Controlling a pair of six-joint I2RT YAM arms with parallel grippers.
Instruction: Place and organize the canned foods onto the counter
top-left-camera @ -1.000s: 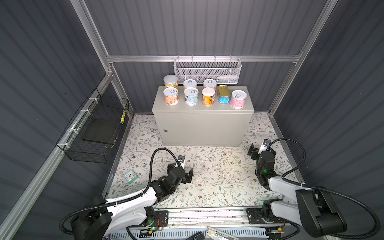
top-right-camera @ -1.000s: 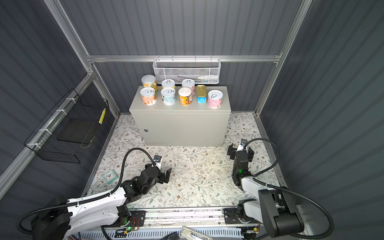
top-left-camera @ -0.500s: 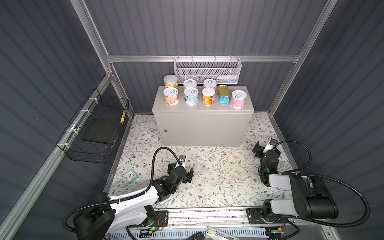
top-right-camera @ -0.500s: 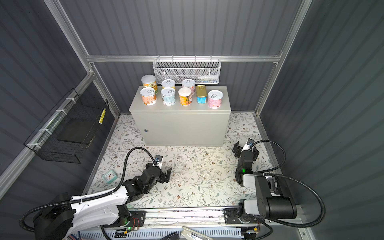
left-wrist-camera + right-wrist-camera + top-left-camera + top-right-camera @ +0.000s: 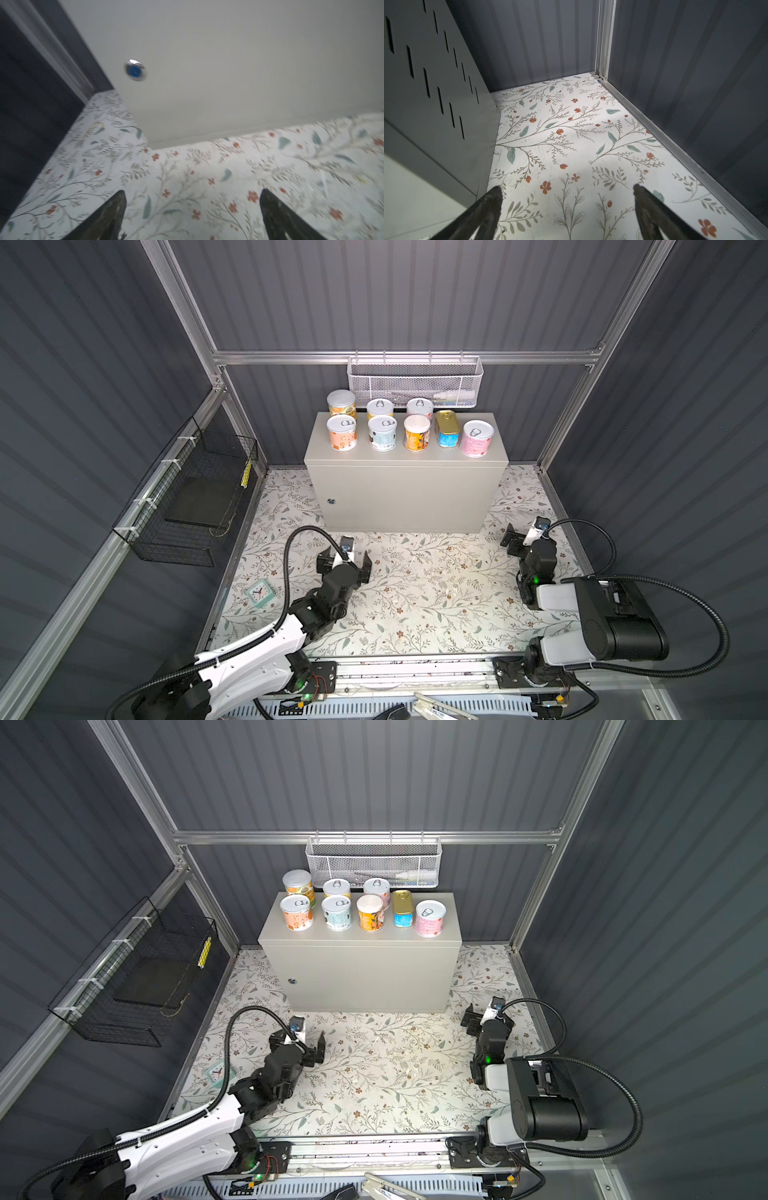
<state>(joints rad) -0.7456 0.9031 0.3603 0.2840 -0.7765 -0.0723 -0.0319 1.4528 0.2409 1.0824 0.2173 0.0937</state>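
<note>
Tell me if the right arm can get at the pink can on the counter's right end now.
Probably yes. The right end effector is open and empty, low by the right front corner of the counter; the pink can stands at that end, apart from the gold tin, nothing on its outer side.

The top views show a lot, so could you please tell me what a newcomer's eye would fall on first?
Eight canned foods stand in two rows on the beige counter at the back, a gold tin among them. In front, the left hand and right hand are open and empty, low over the floral floor.
</note>
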